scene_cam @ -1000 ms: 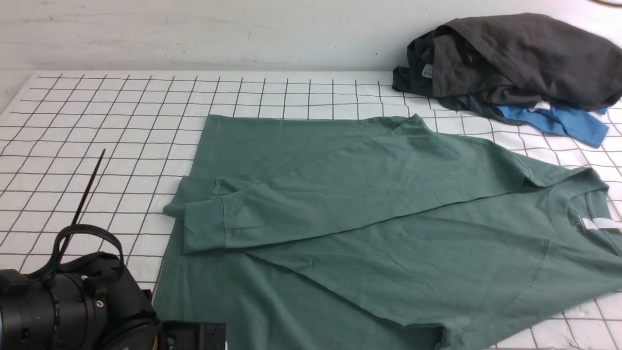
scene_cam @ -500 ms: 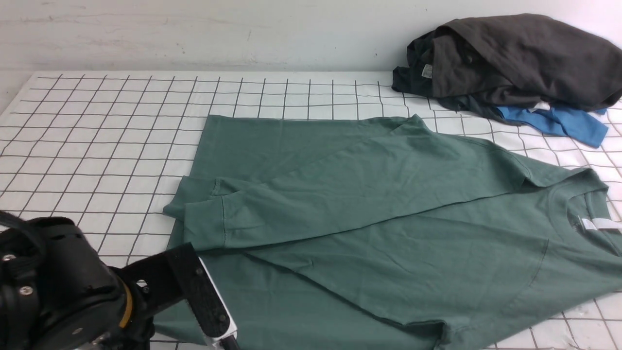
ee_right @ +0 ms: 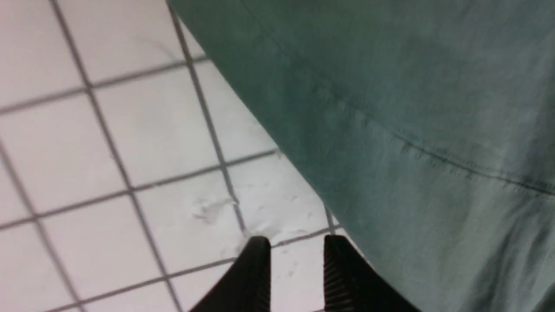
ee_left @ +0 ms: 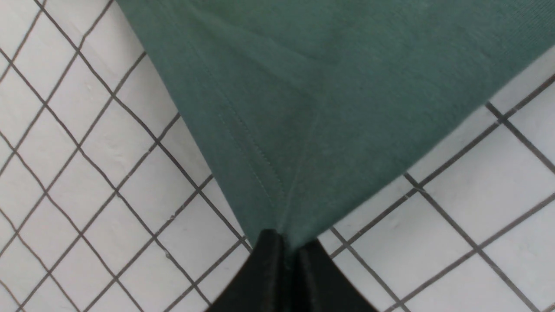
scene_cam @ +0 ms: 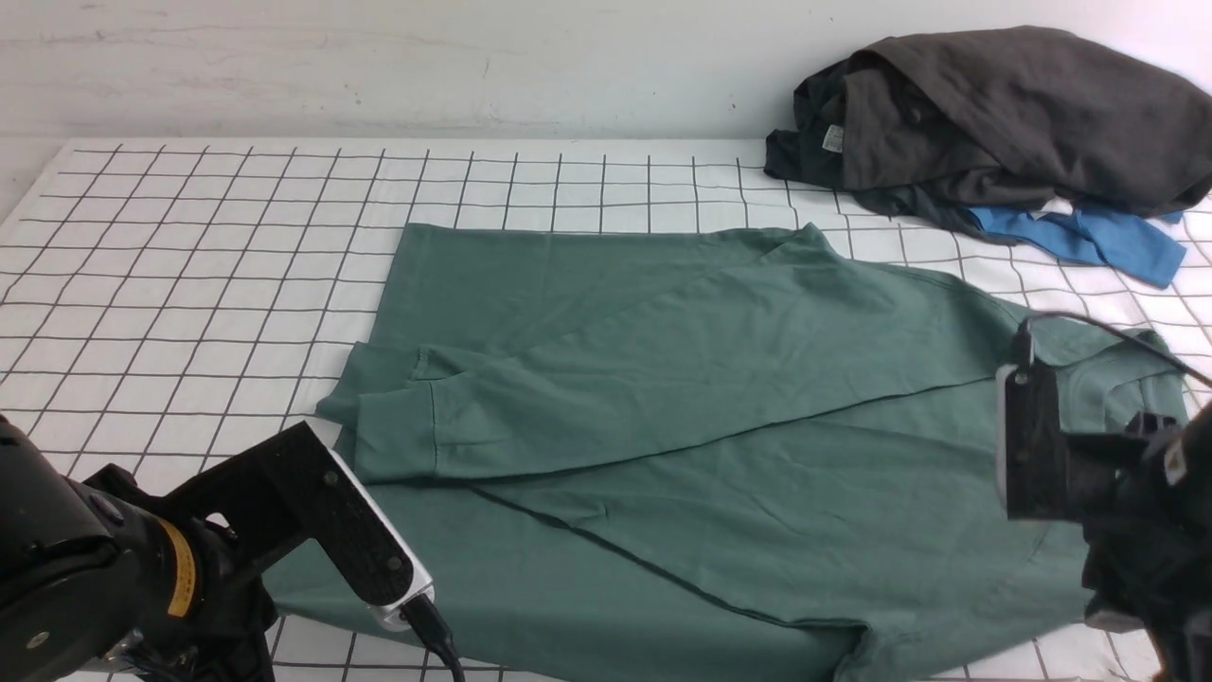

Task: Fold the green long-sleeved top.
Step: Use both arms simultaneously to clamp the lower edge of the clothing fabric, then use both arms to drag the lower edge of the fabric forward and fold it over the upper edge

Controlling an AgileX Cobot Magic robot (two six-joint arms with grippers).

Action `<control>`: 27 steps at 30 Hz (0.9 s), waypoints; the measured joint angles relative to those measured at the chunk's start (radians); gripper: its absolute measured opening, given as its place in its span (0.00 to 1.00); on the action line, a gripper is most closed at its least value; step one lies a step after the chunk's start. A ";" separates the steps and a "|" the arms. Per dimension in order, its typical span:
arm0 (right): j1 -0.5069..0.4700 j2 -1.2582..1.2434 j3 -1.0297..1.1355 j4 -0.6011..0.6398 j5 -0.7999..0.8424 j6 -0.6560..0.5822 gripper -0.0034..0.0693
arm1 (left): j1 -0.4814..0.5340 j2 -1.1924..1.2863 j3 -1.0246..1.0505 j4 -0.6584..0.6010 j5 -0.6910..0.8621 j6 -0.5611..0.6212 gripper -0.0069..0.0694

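The green long-sleeved top (scene_cam: 720, 398) is spread on the gridded tabletop (scene_cam: 189, 237), sleeves folded in. Its hem corner is clamped in the clenched jaws of the left gripper (ee_left: 288, 251), judged ready for lifting over. Jaws of the right gripper (ee_right: 297, 255) are held parted, apparently empty, beside the cloth edge.

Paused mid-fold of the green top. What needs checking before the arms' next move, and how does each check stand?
1. Left gripper pinching a corner of the green long-sleeved top: ok.
2. Right gripper holding fabric: not ok; jaws apart over bare grid cloth beside the top's edge.
3. Sleeve laid across the body: ok.
4. Dark grey garment and blue garment apart from the top: ok.
5. Collar lying flat: cannot tell; the right arm partly hides it.
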 joint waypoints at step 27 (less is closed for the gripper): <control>-0.116 0.112 0.014 -0.395 -0.292 0.633 0.05 | 0.006 -0.007 -0.153 -0.015 -0.008 -0.116 0.10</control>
